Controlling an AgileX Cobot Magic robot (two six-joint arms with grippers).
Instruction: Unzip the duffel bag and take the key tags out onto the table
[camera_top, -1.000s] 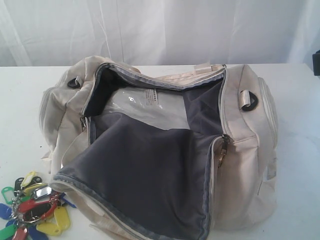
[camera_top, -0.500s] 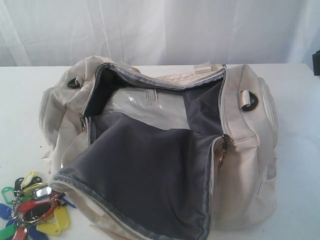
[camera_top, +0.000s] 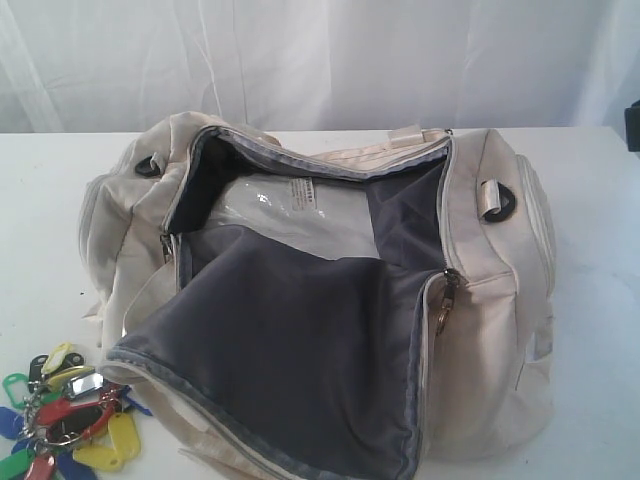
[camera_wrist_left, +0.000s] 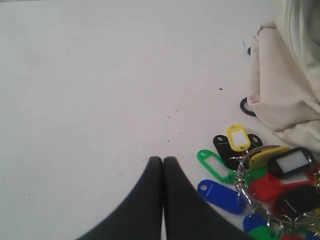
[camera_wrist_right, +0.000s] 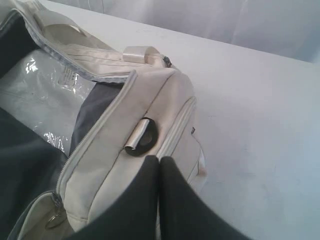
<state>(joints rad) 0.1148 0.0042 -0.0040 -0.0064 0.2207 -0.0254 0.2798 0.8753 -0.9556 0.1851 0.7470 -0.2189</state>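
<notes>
The key tags (camera_top: 65, 420) lie on the table (camera_top: 600, 200) at the near left, just beside the unzipped duffel bag's (camera_top: 500, 300) left end and close to the left gripper (camera_wrist_left: 163, 165), jaws closed and empty; the right gripper (camera_wrist_right: 159, 162), likewise closed and empty, sits at the bag's right end.

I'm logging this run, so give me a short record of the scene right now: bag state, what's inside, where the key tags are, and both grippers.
duffel bag: unzipped, top flap folded forward, grey lining showing
inside: clear plastic packet with a printed label
key tags: bunched on the table, outside the bag, lower left of the exterior view
left gripper: shut, empty, next to the key tags
right gripper: shut, empty, at the bag's end panel
task state: tags out
</notes>
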